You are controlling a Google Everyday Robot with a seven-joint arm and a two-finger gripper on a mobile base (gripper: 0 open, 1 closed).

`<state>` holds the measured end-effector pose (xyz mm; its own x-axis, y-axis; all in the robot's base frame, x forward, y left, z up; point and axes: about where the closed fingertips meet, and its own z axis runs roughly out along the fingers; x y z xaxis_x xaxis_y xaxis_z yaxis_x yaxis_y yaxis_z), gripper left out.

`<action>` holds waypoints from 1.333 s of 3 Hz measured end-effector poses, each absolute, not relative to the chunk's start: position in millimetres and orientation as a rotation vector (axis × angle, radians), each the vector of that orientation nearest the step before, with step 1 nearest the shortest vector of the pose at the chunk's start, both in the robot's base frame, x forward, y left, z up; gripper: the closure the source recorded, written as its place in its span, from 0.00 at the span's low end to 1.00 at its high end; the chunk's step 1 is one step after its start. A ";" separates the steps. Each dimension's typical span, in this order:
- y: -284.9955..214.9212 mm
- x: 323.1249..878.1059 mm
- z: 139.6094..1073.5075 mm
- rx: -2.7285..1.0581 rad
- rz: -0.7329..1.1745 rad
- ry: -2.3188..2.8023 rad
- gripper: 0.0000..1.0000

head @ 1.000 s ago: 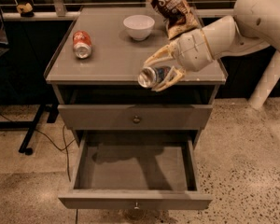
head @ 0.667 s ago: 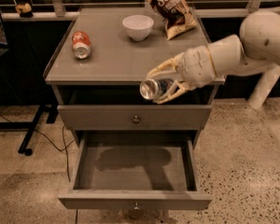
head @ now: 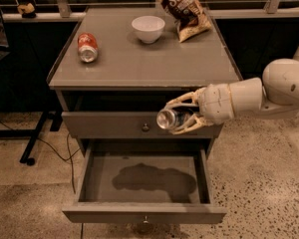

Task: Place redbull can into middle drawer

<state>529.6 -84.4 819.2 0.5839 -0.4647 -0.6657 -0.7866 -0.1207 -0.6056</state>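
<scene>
My gripper (head: 182,117) is shut on the redbull can (head: 170,118), a slim silver-and-blue can held on its side with its metal end facing the camera. It hangs in front of the closed upper drawer (head: 114,125), above the right half of the middle drawer (head: 144,214). The middle drawer is pulled fully open, and its grey inside holds only the arm's shadow. Its small round knob (head: 145,220) shows on the front panel. My white arm (head: 269,91) reaches in from the right.
On the cabinet top (head: 139,63) lie an orange-red can (head: 87,47) at the left, a white bowl (head: 148,28) at the back and a chip bag (head: 185,11) at the back right. A black stand leg (head: 35,138) and cable lie on the floor at the left.
My gripper has carried the can forward off the cabinet top and down, from level with the top's front edge to in front of the upper drawer, above the open middle drawer.
</scene>
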 end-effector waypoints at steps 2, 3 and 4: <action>-97.2 533.8 738.7 -1.701 0.482 1.128 1.00; -97.2 533.8 738.6 -1.701 0.483 1.128 1.00; -90.4 531.9 727.5 -1.683 0.503 1.124 1.00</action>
<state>531.9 -90.4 727.5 0.4793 -0.4393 -0.7598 -0.8593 -0.0590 -0.5080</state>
